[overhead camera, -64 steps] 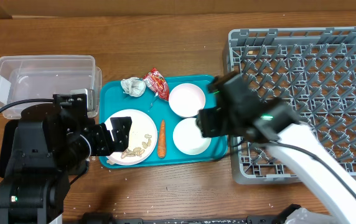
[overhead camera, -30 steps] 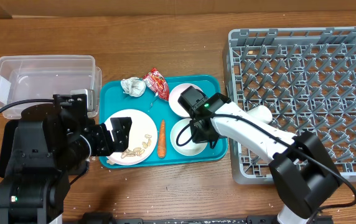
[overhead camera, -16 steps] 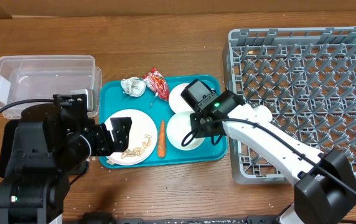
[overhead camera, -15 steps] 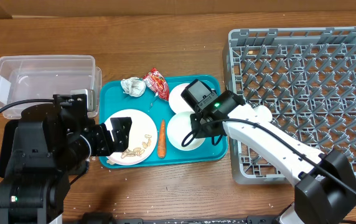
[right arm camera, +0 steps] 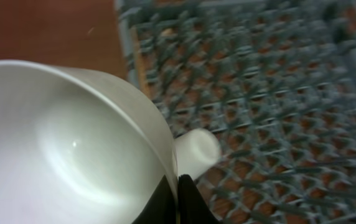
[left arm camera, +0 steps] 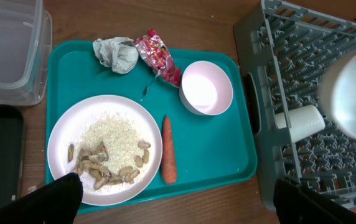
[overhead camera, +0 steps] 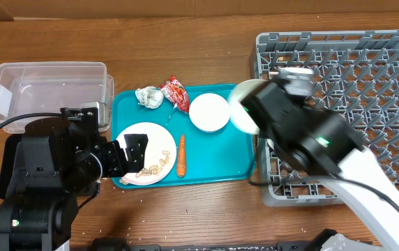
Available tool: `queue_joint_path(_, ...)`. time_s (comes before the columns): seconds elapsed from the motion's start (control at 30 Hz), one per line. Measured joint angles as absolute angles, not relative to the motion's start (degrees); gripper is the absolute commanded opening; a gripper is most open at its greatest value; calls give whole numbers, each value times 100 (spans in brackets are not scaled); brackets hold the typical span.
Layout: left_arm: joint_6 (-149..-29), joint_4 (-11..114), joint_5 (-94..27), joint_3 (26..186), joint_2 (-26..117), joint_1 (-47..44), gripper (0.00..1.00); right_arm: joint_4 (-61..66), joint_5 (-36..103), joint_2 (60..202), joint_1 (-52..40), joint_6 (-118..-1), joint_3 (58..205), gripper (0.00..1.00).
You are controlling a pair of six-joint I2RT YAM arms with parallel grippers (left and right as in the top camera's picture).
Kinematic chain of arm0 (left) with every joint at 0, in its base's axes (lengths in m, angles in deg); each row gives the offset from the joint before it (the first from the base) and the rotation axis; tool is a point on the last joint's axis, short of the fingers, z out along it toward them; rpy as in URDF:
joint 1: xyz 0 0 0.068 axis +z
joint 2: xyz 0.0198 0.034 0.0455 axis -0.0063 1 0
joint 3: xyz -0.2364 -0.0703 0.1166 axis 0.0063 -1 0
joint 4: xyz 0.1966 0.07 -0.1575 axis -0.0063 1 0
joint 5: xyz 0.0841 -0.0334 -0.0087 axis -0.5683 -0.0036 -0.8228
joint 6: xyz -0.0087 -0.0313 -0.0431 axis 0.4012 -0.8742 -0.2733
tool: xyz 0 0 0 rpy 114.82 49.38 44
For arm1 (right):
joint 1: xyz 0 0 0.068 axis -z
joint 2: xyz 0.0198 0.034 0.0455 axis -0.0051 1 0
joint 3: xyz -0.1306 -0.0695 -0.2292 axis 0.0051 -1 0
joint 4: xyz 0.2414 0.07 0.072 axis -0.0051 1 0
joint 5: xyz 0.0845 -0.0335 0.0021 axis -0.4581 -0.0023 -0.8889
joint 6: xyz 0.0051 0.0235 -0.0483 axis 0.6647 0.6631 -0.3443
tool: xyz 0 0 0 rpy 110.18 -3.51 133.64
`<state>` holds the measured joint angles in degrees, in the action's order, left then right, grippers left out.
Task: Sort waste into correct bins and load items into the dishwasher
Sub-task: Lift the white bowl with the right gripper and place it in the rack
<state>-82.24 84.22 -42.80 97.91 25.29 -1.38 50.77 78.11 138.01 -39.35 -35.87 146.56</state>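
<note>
I note the bowl [right arm camera: 72, 143] clear of the tray [overhead camera: 220, 164], in the air over the left rim of the rack [overhead camera: 367, 63] at the bench's right end. The right gripper [right arm camera: 178, 186] is clamped on its rim. A cup [left arm camera: 297, 122] lies in the rack below. The left gripper [overhead camera: 128, 152] hangs spread wide over the plate [left arm camera: 103, 143], towards the near edge.

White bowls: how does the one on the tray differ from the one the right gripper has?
The tray bowl sits upright on the teal tray; the held bowl is off it, in the air at the left edge of the rack. The tray bowl is free; the held bowl's rim is pinched in the right gripper. Overhead, the tray bowl shows whole; the arm partly hides the held bowl. Both are white, round and look empty.
</note>
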Motion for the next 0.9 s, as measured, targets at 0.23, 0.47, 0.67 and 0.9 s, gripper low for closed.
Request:
queue_joint_path(0.23, -8224, 8422, -4280, 9791, 2529, -138, 100, 6061, 8974, 13533, -2881, -2580, 14662, 4)
queue_joint_path(0.47, -8224, 8422, -4280, 9791, 2529, -138, 100, 5886, 9191, 13994, -1412, -2265, 14618, 4)
queue_joint_path(0.67, -8224, 8422, -4280, 9791, 2529, -138, 100, 5604, 9254, 14656, -986, -2215, 14618, 4)
queue_joint_path(0.9, -8224, 8422, -4280, 9791, 2529, -138, 100, 5374, 9425, 15653, -980, -2197, 14612, 4)
